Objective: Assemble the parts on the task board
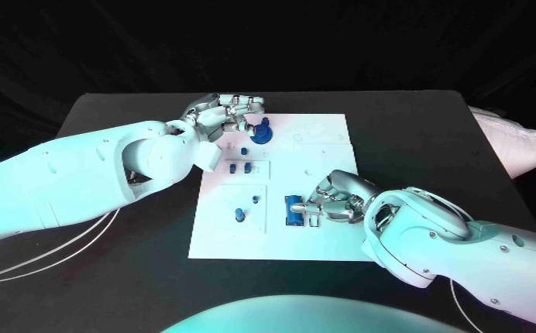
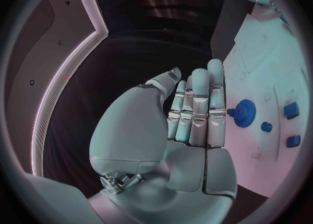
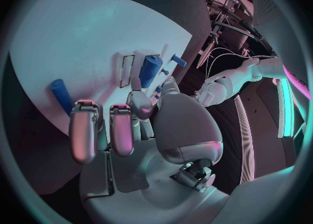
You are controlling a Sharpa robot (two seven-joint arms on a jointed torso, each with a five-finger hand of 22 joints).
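Black table (image 1: 111, 271) and darkness behind fill your head view, with the white task board (image 1: 324, 139) lying at the centre of the frame. On its upper part you see a blue gear (image 1: 262, 132), and the left hand (image 1: 227, 116) sits just left of it, fingers straight and pressed together side by side, holding nothing; your left wrist view shows the gear (image 2: 245, 110) just to the right of the fingers, whether touching you cannot tell. Two small blue blocks (image 1: 238, 169) stand mid-board, and a blue peg (image 1: 239, 213) lies lower left. At lower centre the right hand (image 1: 335, 201) curls over a blue part (image 1: 297, 213); you cannot tell whether it grips it.
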